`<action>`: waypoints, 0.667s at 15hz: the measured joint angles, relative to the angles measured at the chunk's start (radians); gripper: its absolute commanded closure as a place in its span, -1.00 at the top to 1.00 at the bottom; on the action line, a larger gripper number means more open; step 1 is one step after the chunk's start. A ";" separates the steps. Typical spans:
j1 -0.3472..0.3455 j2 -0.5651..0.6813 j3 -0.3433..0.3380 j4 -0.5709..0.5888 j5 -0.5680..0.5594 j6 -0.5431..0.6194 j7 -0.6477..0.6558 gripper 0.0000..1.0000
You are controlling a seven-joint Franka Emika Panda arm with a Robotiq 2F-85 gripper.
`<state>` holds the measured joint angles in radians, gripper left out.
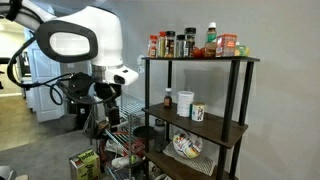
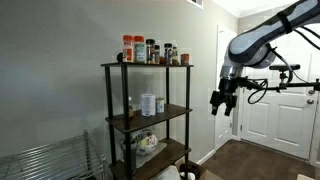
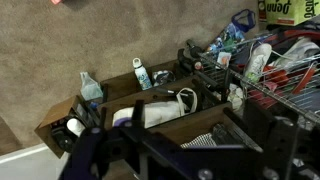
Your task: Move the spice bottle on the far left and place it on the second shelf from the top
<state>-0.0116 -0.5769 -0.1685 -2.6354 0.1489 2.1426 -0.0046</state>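
Note:
The reddish-orange spice bottle stands at the left end of the row on the top board of the black-framed shelving unit; it shows in both exterior views. The second shelf is a dark-brown board holding a small bottle, a white jar and a small can. My gripper hangs in the air beside the unit, at about second-shelf height, apart from it, open and empty. In the wrist view my fingers frame the brown boards and a white bag; the spice bottle is not visible there.
Dark brown spice jars, a white-capped bottle and an orange tub share the top board. A bowl sits on the third board. A silver wire rack full of items stands low nearby. White doors are behind the arm.

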 measured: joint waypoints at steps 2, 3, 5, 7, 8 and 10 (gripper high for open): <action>0.000 0.000 0.000 0.000 0.000 0.000 0.000 1.00; 0.000 0.000 0.000 0.000 0.000 0.000 0.000 1.00; 0.000 0.000 0.000 0.000 0.000 0.000 0.000 1.00; 0.000 0.000 0.000 0.000 0.000 0.000 0.000 1.00; 0.000 0.000 0.000 0.000 0.000 0.000 0.000 1.00; 0.000 -0.002 0.007 0.006 0.000 0.000 0.000 1.00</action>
<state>-0.0116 -0.5787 -0.1618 -2.6292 0.1492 2.1426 -0.0046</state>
